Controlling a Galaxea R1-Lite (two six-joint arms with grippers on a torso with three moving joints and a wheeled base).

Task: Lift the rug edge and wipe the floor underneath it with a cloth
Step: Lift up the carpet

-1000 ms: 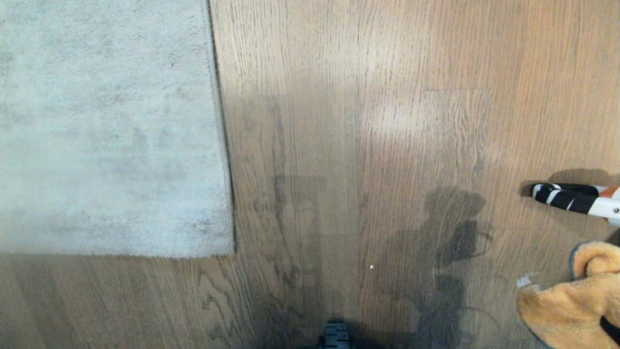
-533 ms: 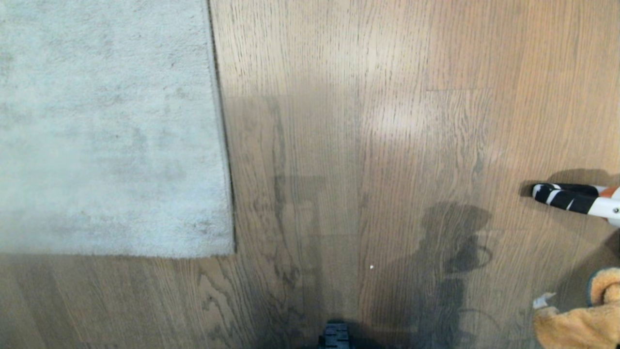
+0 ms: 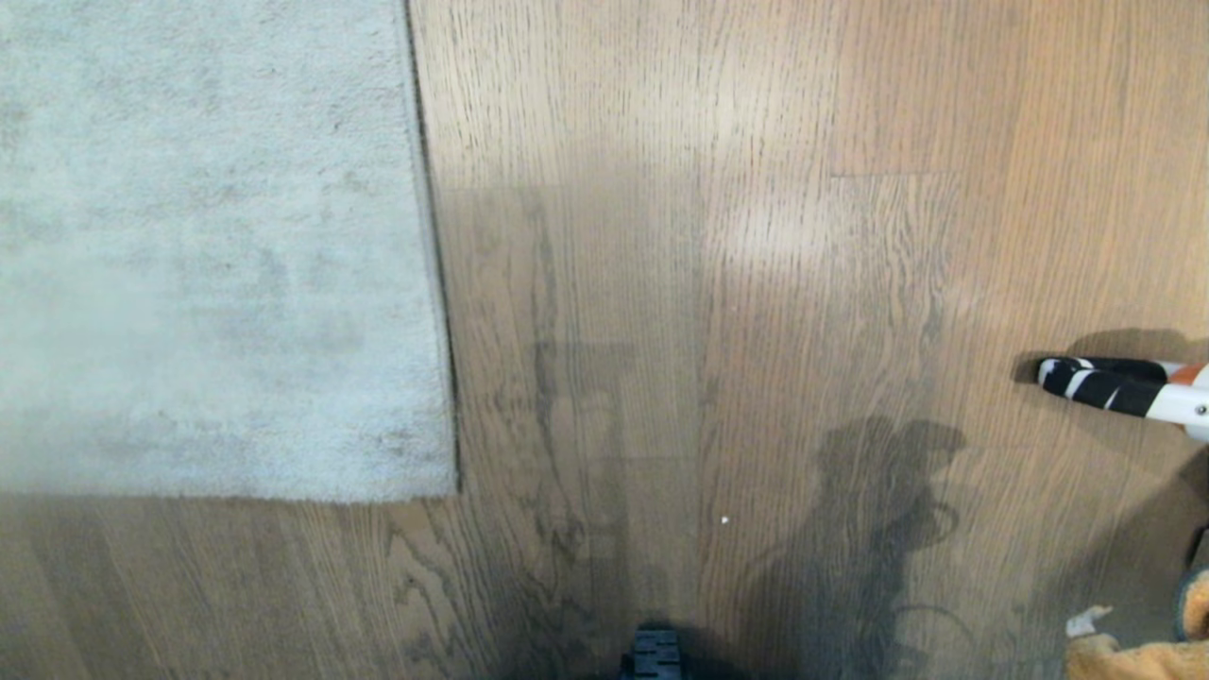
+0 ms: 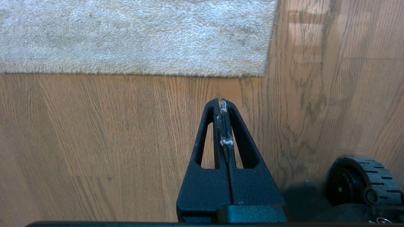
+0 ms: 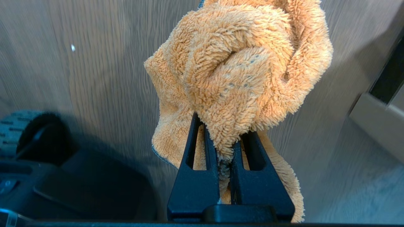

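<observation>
The pale grey rug (image 3: 208, 246) lies flat on the brown plank floor (image 3: 756, 283). Its rug edge (image 3: 436, 283) runs straight down to a square corner (image 3: 451, 489). In the left wrist view my left gripper (image 4: 222, 101) is shut with only wisps of lint between its fingers. It hangs over bare floor (image 4: 94, 132) just short of the rug's corner (image 4: 262, 73). My right gripper (image 5: 222, 126) is shut on the fluffy orange cloth (image 5: 240, 69), which bunches over its fingertips. In the head view only a scrap of the cloth (image 3: 1133, 658) and its white tag (image 3: 1086, 621) show, at the bottom right.
A black-and-white striped object with a white handle (image 3: 1115, 385) lies on the floor at the right. The robot's base wheels (image 4: 359, 183) (image 5: 19, 132) sit close to both grippers. A grey furniture base (image 5: 378, 119) stands beside the right gripper. A white speck (image 3: 724, 519) lies on the floor.
The cloth in my right gripper has drawn back toward the bottom right corner of the head view, nearly out of it. The rug and left gripper have not moved.
</observation>
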